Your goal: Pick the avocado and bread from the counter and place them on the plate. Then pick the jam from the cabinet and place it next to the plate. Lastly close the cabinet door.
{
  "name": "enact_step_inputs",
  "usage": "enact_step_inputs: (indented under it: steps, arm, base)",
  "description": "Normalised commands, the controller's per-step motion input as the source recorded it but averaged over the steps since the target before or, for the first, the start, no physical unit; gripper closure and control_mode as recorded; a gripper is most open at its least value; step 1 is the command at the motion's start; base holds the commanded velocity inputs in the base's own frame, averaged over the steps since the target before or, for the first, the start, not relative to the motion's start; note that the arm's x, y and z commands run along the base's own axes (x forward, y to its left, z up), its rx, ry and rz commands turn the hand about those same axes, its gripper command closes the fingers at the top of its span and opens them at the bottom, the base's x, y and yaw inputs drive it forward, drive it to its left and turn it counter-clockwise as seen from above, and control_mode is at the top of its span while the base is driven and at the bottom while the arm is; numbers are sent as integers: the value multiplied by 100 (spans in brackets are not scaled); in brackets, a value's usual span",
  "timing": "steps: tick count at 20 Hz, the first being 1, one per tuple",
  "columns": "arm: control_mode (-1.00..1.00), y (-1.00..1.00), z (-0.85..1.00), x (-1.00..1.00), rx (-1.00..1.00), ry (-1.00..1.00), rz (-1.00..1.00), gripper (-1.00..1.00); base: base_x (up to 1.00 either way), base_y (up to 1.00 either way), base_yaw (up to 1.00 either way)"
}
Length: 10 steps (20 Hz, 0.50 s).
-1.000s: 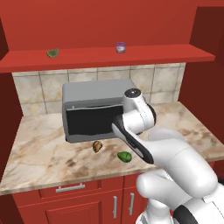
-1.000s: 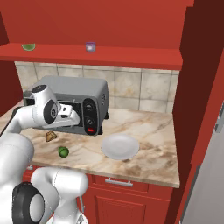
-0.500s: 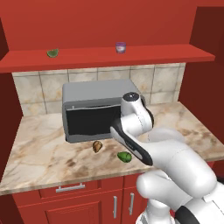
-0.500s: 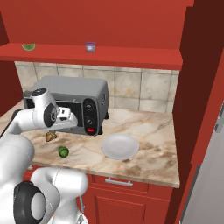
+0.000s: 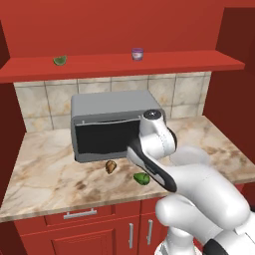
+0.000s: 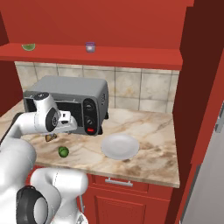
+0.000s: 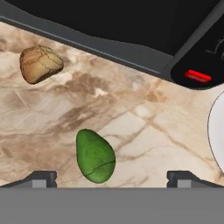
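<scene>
Over the last second my arm has only edged slightly down in front of the toaster oven [image 5: 112, 127], and my tool [image 7: 111, 177] now hangs released above the avocado [image 7: 95, 155] on the counter [image 7: 144, 131]. The bread [image 7: 40, 64] lies apart from it, the plate [image 6: 120, 146] is bare, so I judge none of the 2 pickups started.

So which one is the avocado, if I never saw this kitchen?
Find the big grey toaster oven on the beige marble counter. Two small lumps lie on the counter just in front of it. The avocado is the dark green, glossy oval one nearer the counter's front edge; its neighbour, the bread, is tan-brown and lumpy.
</scene>
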Motion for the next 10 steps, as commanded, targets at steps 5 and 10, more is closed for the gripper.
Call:
enact_step_inputs:
  steps: [5, 10]
  arm:
    - [-100, 1, -22, -12, 3, 0, 6, -100]
    - [-100, 2, -24, -4, 3, 0, 3, -100]
  base:
    - [0, 0, 0]
    - [0, 0, 0]
